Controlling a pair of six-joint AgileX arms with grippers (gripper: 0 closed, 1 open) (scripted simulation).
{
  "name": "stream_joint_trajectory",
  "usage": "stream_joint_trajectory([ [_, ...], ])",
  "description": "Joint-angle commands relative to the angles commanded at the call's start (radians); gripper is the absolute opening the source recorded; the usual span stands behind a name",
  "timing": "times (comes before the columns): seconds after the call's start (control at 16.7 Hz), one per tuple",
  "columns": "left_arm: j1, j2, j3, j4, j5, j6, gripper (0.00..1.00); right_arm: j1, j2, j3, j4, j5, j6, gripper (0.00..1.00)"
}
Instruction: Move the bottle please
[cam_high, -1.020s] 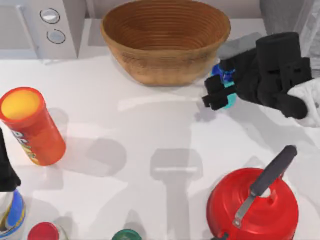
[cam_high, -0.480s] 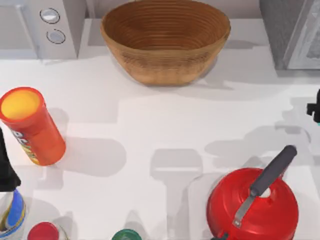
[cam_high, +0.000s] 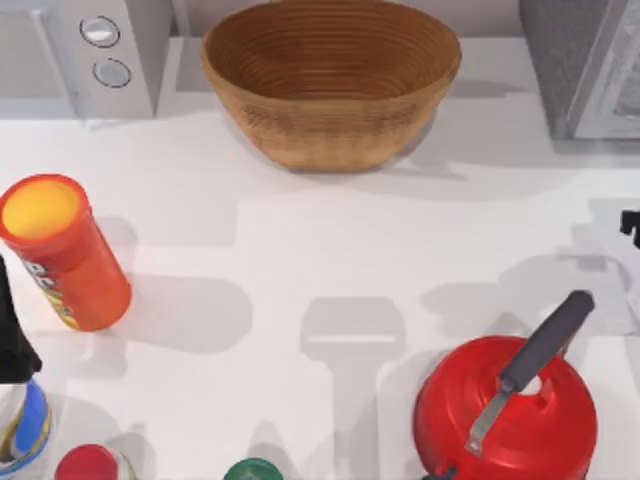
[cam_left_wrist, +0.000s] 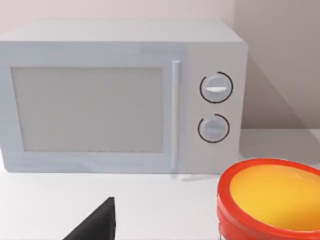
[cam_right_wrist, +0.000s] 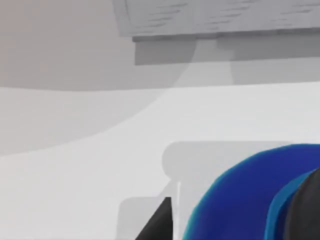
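White worktop (cam_high: 330, 250) is stretching across the scene, viewed from above. Nearest the front edge, a red kettle (cam_high: 505, 410) with a dark handle is sitting at the right, and a red cap (cam_high: 87, 463) and a green cap (cam_high: 252, 469) are peeking in at the bottom. At the front left, a white-and-blue container (cam_high: 22, 428) is standing, with the dark left gripper (cam_high: 12, 340) hanging just above it, parked at the left edge; whether its fingers are released or clenched cannot be told. Just beyond, an orange-red canister (cam_high: 62, 250) with a yellow top is standing upright. At the far right edge, a small dark piece of the right gripper (cam_high: 631, 225) is showing, the arm reaching off to that side. From the right wrist camera, the bottle (cam_right_wrist: 240, 200) is looming very close with its dark blue shoulder, right beside a black fingertip (cam_right_wrist: 159, 222); whether the fingers are grasping it cannot be told. Farther back, a wooden bowl (cam_high: 330, 80) is sitting at the middle, a white microwave (cam_left_wrist: 120, 95) with two dials at the far left, and a grey appliance (cam_high: 585, 65) at the far right.
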Motion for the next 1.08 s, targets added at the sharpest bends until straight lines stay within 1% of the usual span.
stream_joint_trajectory([
  [0.48,0.0,0.0,0.0,0.0,0.0,0.0,1.0,0.007,0.287,0.058,0.229,0.009,0.013,0.0],
  [0.78,0.0,0.0,0.0,0.0,0.0,0.0,1.0,0.01,0.314,0.067,0.254,0.013,0.011,0.0],
  [1.08,0.0,0.0,0.0,0.0,0.0,0.0,1.0,0.01,0.314,0.067,0.254,0.013,0.011,0.38],
])
